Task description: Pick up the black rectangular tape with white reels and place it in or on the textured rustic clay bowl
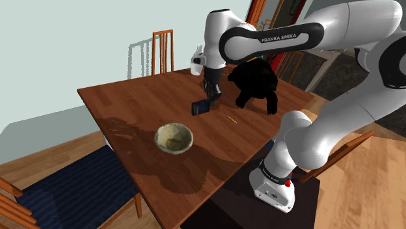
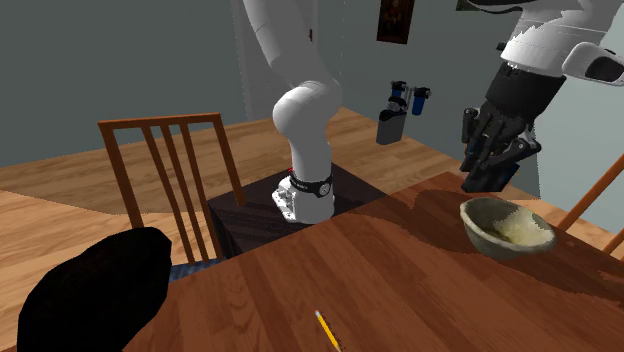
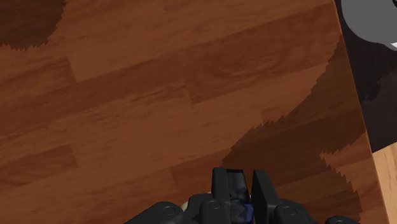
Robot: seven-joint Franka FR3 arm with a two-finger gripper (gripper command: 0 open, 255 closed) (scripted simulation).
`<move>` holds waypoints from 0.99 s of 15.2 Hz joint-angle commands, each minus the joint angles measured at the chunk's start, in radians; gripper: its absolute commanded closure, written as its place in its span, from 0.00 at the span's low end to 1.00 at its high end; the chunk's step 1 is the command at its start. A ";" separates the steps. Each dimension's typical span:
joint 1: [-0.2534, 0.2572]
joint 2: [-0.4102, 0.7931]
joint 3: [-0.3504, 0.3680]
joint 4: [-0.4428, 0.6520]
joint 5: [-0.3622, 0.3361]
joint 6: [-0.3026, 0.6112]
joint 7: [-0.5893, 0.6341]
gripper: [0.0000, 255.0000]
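Note:
My black gripper (image 1: 209, 96) is shut on the dark rectangular tape (image 1: 201, 106), which hangs tilted a little above the wooden table (image 1: 130, 107). In the wrist view the tape (image 3: 236, 186) sits clasped between the two fingers, over bare wood (image 3: 159, 95). The rough beige bowl (image 1: 174, 138) stands on the table, toward the shoulder view's lower left of the gripper. In the second exterior view the gripper (image 2: 493, 160) with the tape (image 2: 486, 180) hovers just above and behind the bowl (image 2: 506, 228). The tape's reels are hidden.
A large black rounded object (image 1: 256, 81) sits on the table beside the arm. A yellow pencil (image 1: 231, 120) lies between it and the bowl. Wooden chairs stand at the far side (image 1: 163, 49) and the near side (image 1: 65, 188). The robot's dark stand (image 2: 260, 215) abuts the table.

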 commanded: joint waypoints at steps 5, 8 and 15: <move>0.063 0.184 0.051 0.162 0.071 0.016 0.072 1.00; 0.083 0.259 0.070 0.240 0.094 0.010 0.099 1.00; 0.082 0.286 0.067 0.172 0.097 0.105 0.097 1.00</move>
